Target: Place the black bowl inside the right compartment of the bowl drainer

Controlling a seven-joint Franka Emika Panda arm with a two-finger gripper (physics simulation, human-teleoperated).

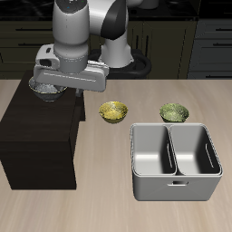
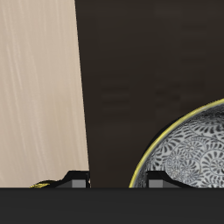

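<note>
The black bowl (image 1: 45, 91) sits on top of a dark block, at the block's back edge. Its speckled silver-grey inner face (image 2: 188, 153) fills part of the wrist view. My gripper (image 1: 51, 82) hangs right over the bowl, open, mostly hidden under the hand in the exterior view. In the wrist view the gripper (image 2: 118, 182) straddles the bowl's rim, with one fingertip (image 2: 157, 181) over the inside and the other outside it. The bowl drainer (image 1: 177, 190), a light-grey tub with two wells, stands near the table's front edge. Both wells are empty.
The dark block (image 1: 41, 136) stands on the wooden table and raises the bowl above it. A small yellow patterned bowl (image 1: 113, 111) and a small green patterned bowl (image 1: 174, 112) sit just behind the drainer.
</note>
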